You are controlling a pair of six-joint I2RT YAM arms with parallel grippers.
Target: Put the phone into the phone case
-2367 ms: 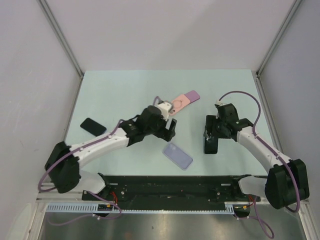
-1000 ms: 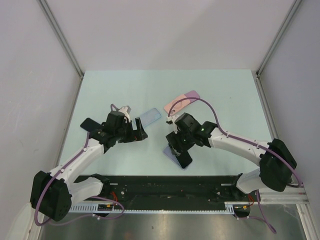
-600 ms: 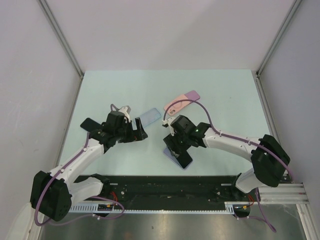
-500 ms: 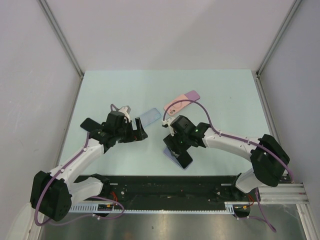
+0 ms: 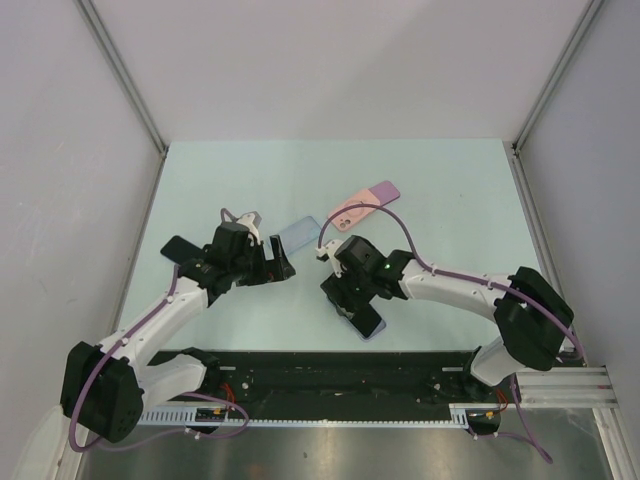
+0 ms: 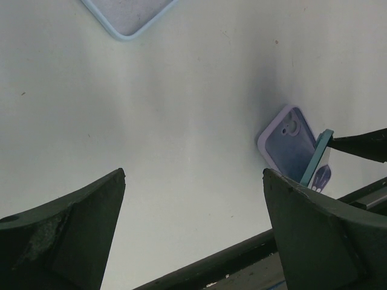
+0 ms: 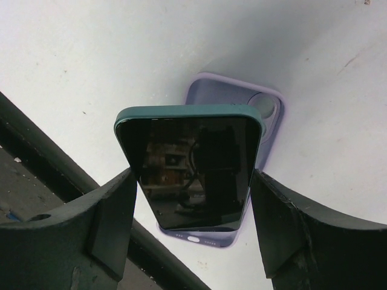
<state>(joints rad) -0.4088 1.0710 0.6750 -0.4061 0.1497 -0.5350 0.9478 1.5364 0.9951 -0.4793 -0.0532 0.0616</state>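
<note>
Saw a pale green table (image 5: 420,190) closed in by plain grey walls (image 5: 330,70), with a black rail (image 5: 340,375) along its near edge. Found the right gripper (image 7: 193,205) clamped on the dark teal phone (image 7: 193,163) by its two long sides, screen turned toward the wrist camera. Found the lilac phone case (image 7: 236,93) flat on the table directly beneath those fingers, opening upward; could not judge any contact between the tilted phone and it. Saw the left gripper (image 6: 193,229) spread wide with nothing between, a light blue case (image 6: 127,15) lying ahead of it. Compared with 2.4 s before: found the right gripper brought from well to the right of the lilac phone case to just above it, and the left gripper drawn back from the pink case (image 5: 365,207).
</note>
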